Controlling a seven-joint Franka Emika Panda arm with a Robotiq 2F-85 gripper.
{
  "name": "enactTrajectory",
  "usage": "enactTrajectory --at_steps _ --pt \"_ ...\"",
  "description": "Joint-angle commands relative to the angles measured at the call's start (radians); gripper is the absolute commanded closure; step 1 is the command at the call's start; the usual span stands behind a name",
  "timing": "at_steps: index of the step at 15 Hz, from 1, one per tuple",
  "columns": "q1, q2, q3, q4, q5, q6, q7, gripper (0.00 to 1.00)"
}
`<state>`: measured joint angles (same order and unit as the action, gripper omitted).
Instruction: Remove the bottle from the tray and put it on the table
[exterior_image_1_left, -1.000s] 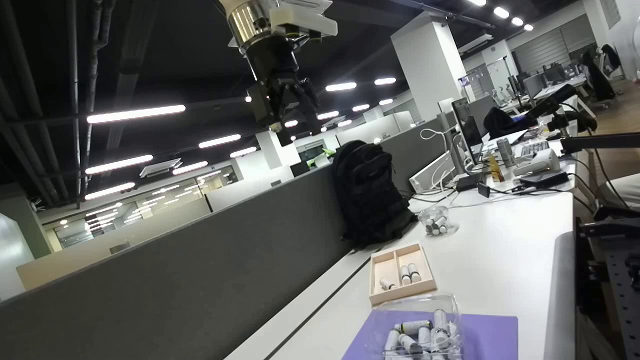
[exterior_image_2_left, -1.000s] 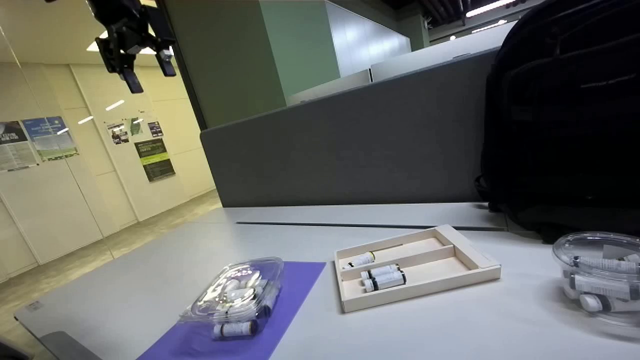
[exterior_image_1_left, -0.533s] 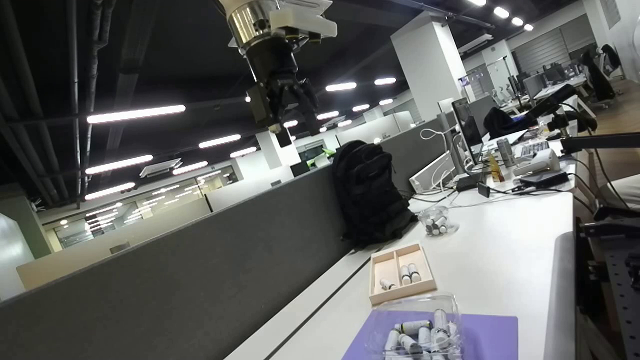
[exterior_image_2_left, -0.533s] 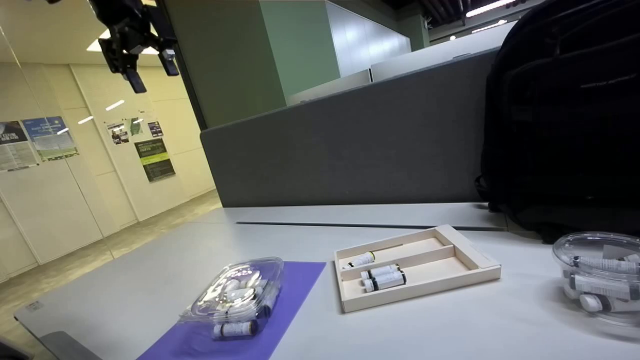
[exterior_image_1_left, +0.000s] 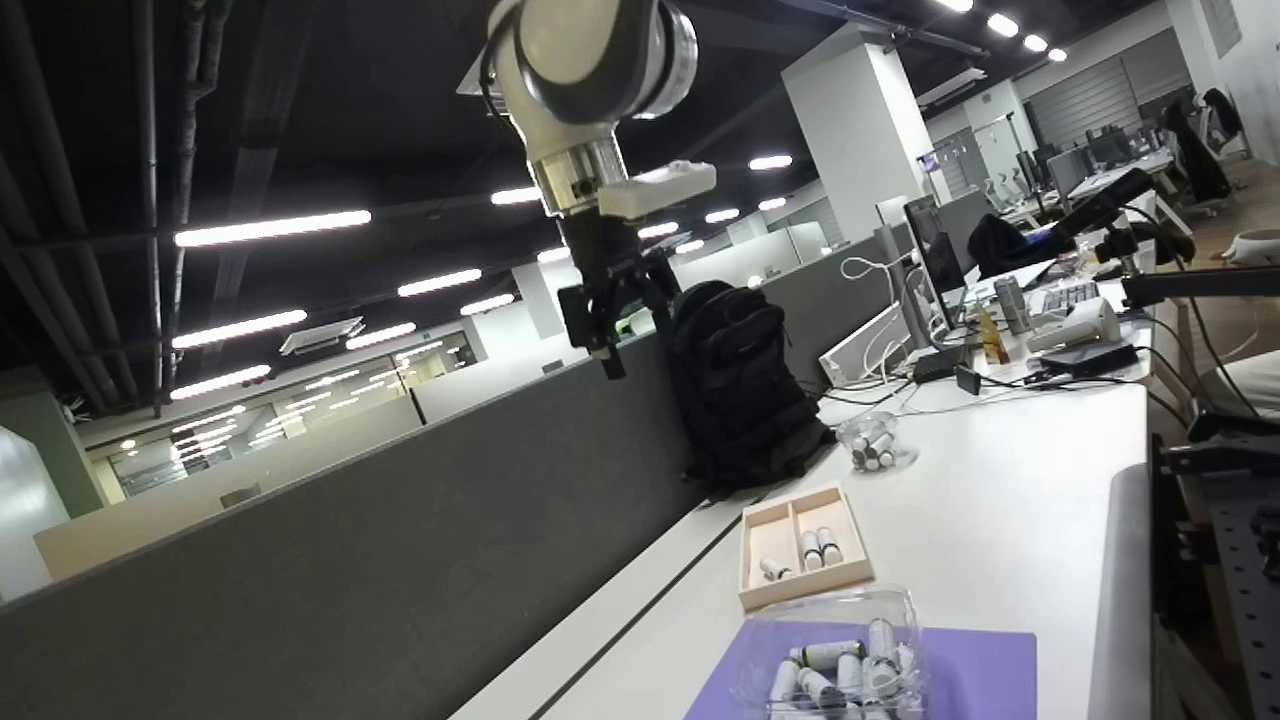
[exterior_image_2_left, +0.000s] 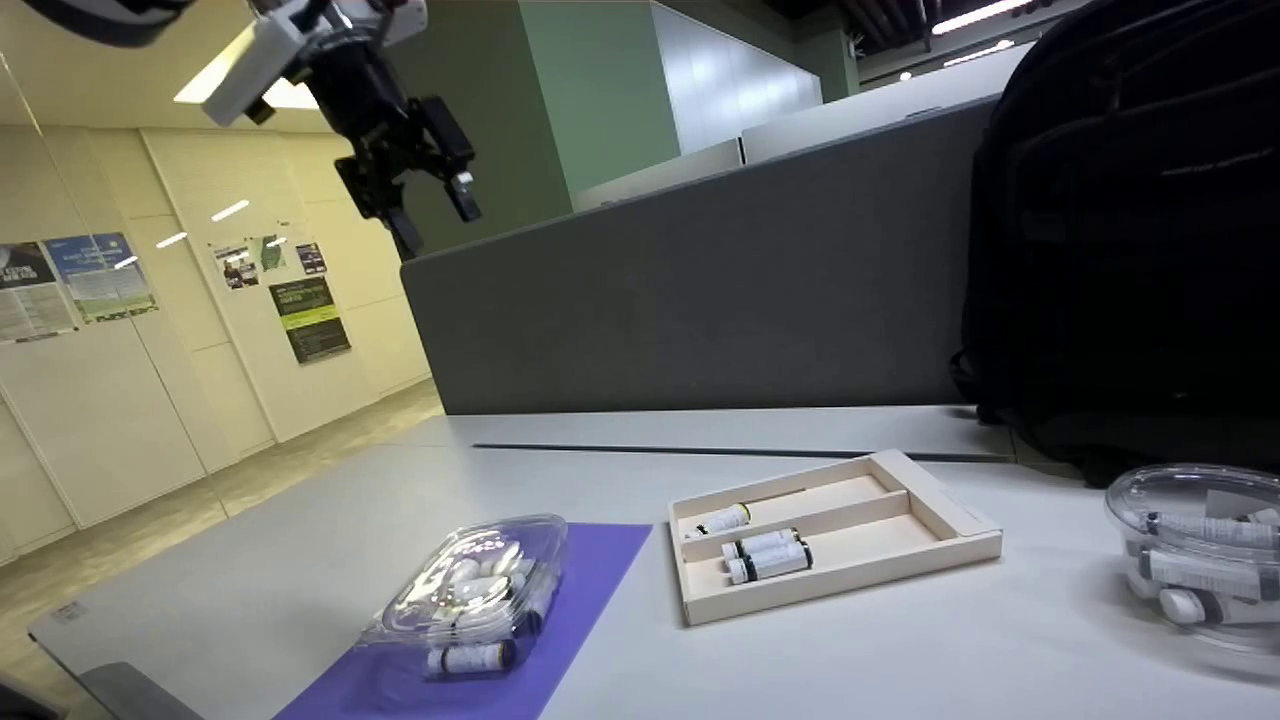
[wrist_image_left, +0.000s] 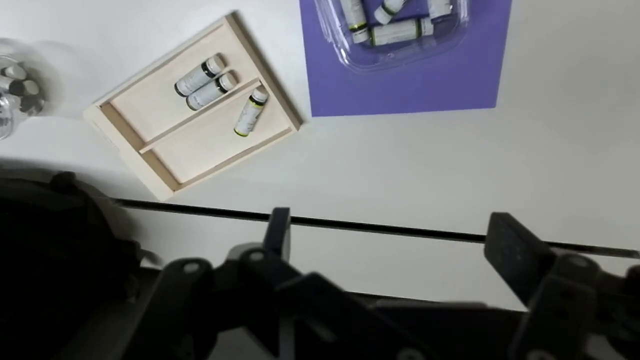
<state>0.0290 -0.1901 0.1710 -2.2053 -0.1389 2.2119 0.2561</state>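
In an exterior view one bottle (exterior_image_1_left: 774, 569) is seen at left in the tray (exterior_image_1_left: 810, 586), two bottles (exterior_image_1_left: 828, 546) at right; in an exterior view the tray is set right of the purple mat (exterior_image_2_left: 570, 610); in the wrist view the tool (wrist_image_left: 389, 220) is spread wide above the table (wrist_image_left: 390, 165).

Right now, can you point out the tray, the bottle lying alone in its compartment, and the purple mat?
Tray (wrist_image_left: 200, 142): wrist view, bare floor of a compartment.
Lone bottle (wrist_image_left: 250, 115): wrist view, label at mid-body.
Purple mat (wrist_image_left: 405, 92): wrist view, bare surface.
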Motion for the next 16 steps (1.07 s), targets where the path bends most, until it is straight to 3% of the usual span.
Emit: enactTrajectory --at_steps 1,6,7,13,16 --pt "-0.019 0.109 -0.038 -0.043 -0.030 0.182 0.075 0.00" --pt "-0.020 0.270 -0.106 -0.059 0.113 0.294 -0.029 0.00" --pt "-0.004 0.248 -0.106 -0.063 0.072 0.284 -0.011 0.00" --pt "-0.018 0.327 -0.134 -0.049 0.133 0.301 -0.020 0.00" --pt "-0.039 0.392 -0.180 -0.044 0.139 0.304 -0.002 0.00"
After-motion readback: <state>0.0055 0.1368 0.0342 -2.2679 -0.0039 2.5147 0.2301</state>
